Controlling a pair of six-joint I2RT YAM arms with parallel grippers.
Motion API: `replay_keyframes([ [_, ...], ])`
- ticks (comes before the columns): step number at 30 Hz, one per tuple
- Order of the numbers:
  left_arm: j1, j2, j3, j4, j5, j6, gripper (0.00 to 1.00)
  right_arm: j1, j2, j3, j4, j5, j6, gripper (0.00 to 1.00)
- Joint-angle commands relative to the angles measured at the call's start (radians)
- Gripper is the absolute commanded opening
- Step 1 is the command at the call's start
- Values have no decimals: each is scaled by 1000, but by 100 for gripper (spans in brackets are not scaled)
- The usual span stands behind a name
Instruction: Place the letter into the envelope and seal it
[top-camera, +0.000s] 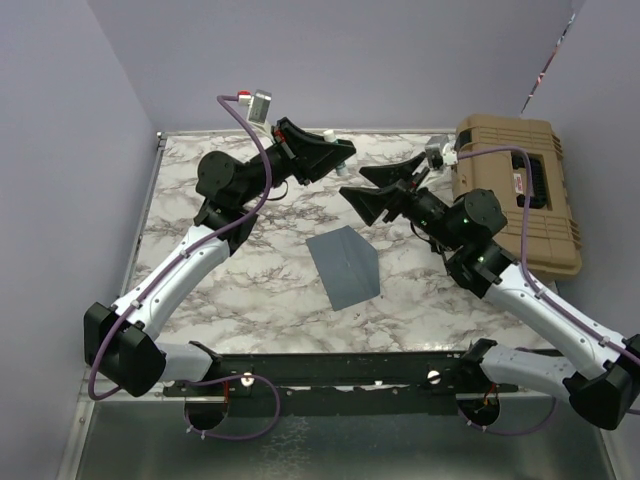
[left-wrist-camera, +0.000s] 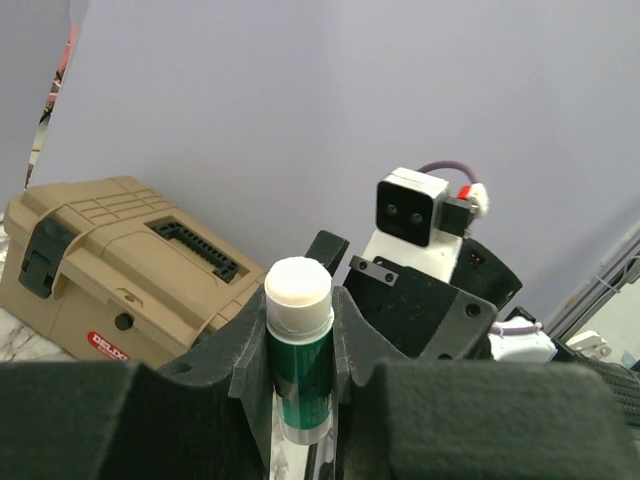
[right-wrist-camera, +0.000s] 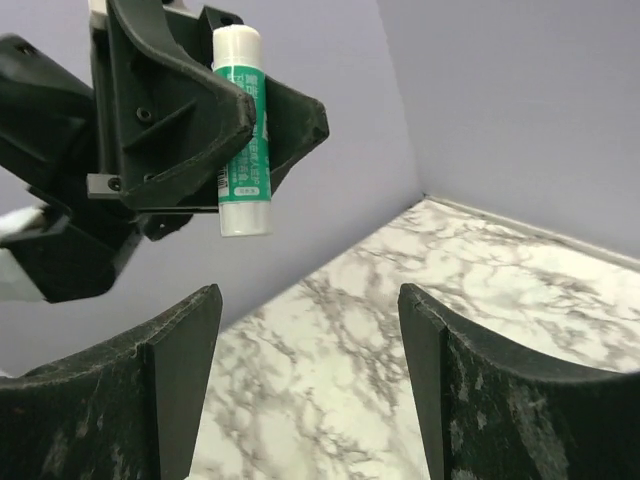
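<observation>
The slate blue-grey envelope (top-camera: 346, 266) lies flat on the marble table (top-camera: 230, 290), in front of both grippers. The tan letter is not in view. My left gripper (top-camera: 322, 152) is raised at the back of the table and shut on a green glue stick with a white end (left-wrist-camera: 298, 335). The stick also shows in the right wrist view (right-wrist-camera: 242, 130), upright between the left gripper's fingers (right-wrist-camera: 180, 110). My right gripper (top-camera: 378, 190) is open and empty, raised just right of the left gripper and facing it, its fingers (right-wrist-camera: 182, 380) wide apart.
A tan hard case (top-camera: 515, 190) stands at the back right of the table and also shows in the left wrist view (left-wrist-camera: 110, 270). Purple walls close in the back and both sides. The right arm's wrist camera (left-wrist-camera: 412, 208) faces my left gripper closely.
</observation>
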Motion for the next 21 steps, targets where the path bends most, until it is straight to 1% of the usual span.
replay_keyframes([
  [1,0,-25,-12,10,-7,30,0,77,46,103,-122,125,-333,75],
  [4,1,-25,-13,-1,1,36,0,130,87,130,-86,194,-387,75],
  [7,1,-31,-11,-17,3,45,0,148,109,136,-37,213,-374,72],
  [8,0,-35,-12,-23,3,48,0,149,115,135,-26,211,-364,69],
  [11,-2,-46,-19,-38,5,52,0,149,130,137,-19,208,-337,52],
  [12,-3,-49,-25,-41,6,54,0,149,130,136,-23,203,-329,48],
  [13,-5,-53,-30,-44,4,58,0,149,127,131,-18,200,-318,46],
  [15,-8,-56,-39,-48,1,61,0,149,116,112,4,192,-298,46],
  [18,-10,-59,-45,-48,-2,64,0,149,99,103,14,191,-283,58],
  [21,-10,-58,-46,-53,-2,69,0,149,89,104,14,181,-279,61],
])
